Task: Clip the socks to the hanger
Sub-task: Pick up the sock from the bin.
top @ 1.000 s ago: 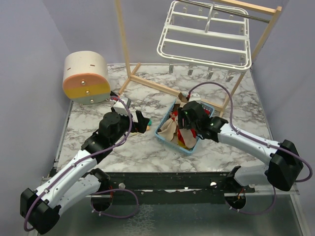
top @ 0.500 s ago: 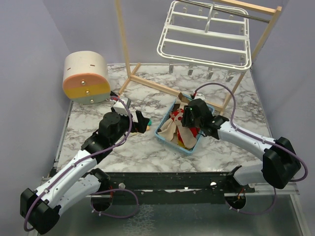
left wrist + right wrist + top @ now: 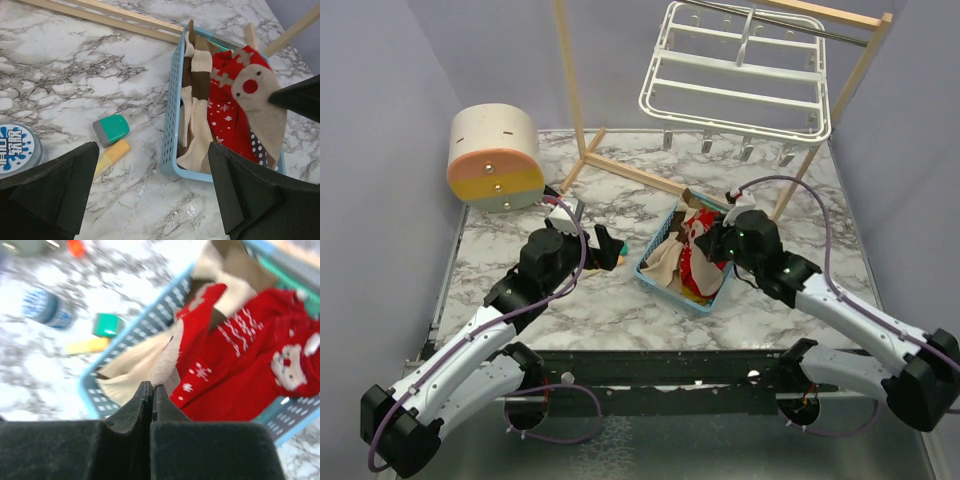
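A robot lab cell: plain grey walls [image 3: 380, 100] box in a marble-topped table [image 3: 610, 300].

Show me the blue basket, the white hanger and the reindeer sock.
Light-blue plastic basket [image 3: 171, 120], left wrist view, slatted side wall.
White plastic rectangular hanger [image 3: 732, 96], top external view, middle crossbar.
Red-and-beige reindeer sock [image 3: 250, 86], left wrist view, red nose.

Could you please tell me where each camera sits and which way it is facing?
Top external: above and behind the bases, facing down and forward at the table, hanger and basket; the left gripper and right gripper show.
Left wrist: on the left arm, facing the basket and socks; the open left gripper frames them.
Right wrist: above the basket, facing down; the right gripper pinches a beige sock.
Shared: both wrist views show the basket.
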